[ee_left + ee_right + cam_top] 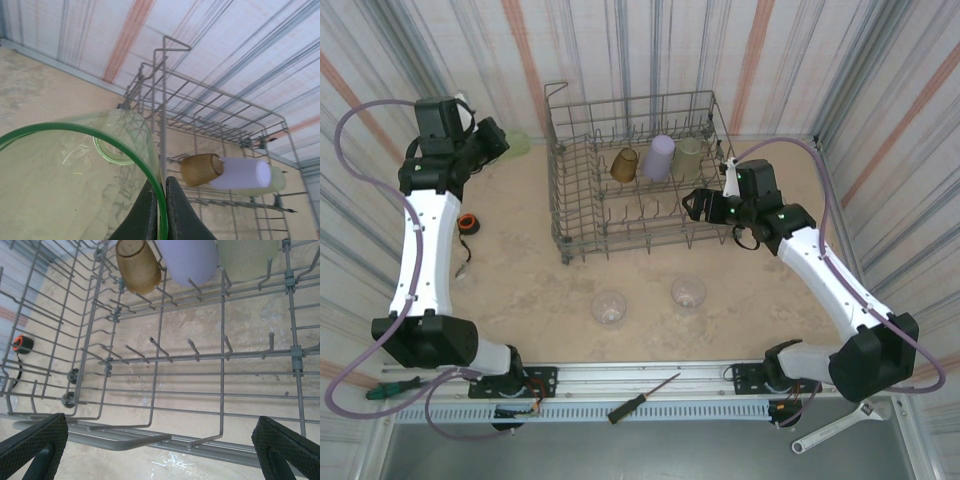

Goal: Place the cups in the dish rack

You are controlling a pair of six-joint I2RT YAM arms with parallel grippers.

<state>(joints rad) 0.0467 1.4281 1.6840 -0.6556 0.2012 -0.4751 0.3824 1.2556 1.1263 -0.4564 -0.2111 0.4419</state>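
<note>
As its arm (430, 240) extends, the left gripper (160, 184) pinches a cup (122, 127).

Three cups (661, 158) in grey dish rack (560, 200), two clear cups (609, 306) outside

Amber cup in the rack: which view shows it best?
Right wrist: the amber cup is closest, its dimpled wall clear, though the frame's top crops it. Left wrist shows it smaller, beside the lilac cup; top external, tiny from above.

Left tool (160, 197) pinched tight, arm stretched back-left; right tool (160, 430) spread wide, reaching inward.
</note>
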